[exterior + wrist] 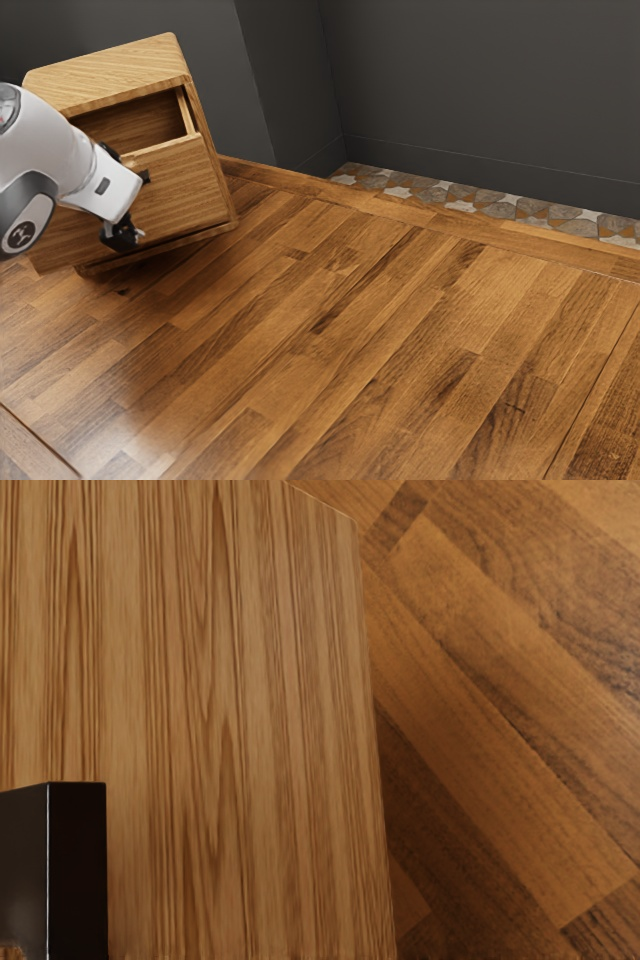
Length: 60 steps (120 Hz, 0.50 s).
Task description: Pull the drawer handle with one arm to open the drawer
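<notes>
— Light-brown wooden cabinet (105, 70) — where is it for you?
— At the exterior view's left, on your dark plank floor (380, 330). Its drawer (185, 190) stands partly pulled out.
— And the black two-finger gripper (121, 236)?
— Right at the drawer's front, low down. Whether its jaws are apart or together, you cannot tell; that black block (52, 865) in the wrist view is perhaps the handle.

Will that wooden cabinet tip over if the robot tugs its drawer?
Probably not: the cabinet looks boxy, with a wide base on the floor. It seems stiff, solid wood, likely heavy. Its drawer, already partly out, may slide before the cabinet tips.
</notes>
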Available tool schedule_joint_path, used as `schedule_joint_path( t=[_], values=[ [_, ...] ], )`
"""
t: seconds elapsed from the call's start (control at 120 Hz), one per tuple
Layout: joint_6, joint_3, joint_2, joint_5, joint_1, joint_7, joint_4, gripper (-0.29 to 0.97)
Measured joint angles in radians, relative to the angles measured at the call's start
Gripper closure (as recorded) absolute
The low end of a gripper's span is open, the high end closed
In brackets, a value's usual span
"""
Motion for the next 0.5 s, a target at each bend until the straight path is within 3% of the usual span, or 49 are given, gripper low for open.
schedule_joint_path(
  t=[0.3,0.4,0.433,0.5],
  values=[
    [0.002,-0.007,-0.030,0.068,0.009,-0.035,-0.002,0.07],
    [-0.030,-0.086,-0.070,0.077,0.010,-0.047,0.019,0.04],
    [-0.087,-0.164,-0.069,0.045,0.010,-0.050,0.093,0.03],
    [-0.292,-0.233,0.080,-0.137,0.008,-0.077,0.440,0.02]
  ],
)
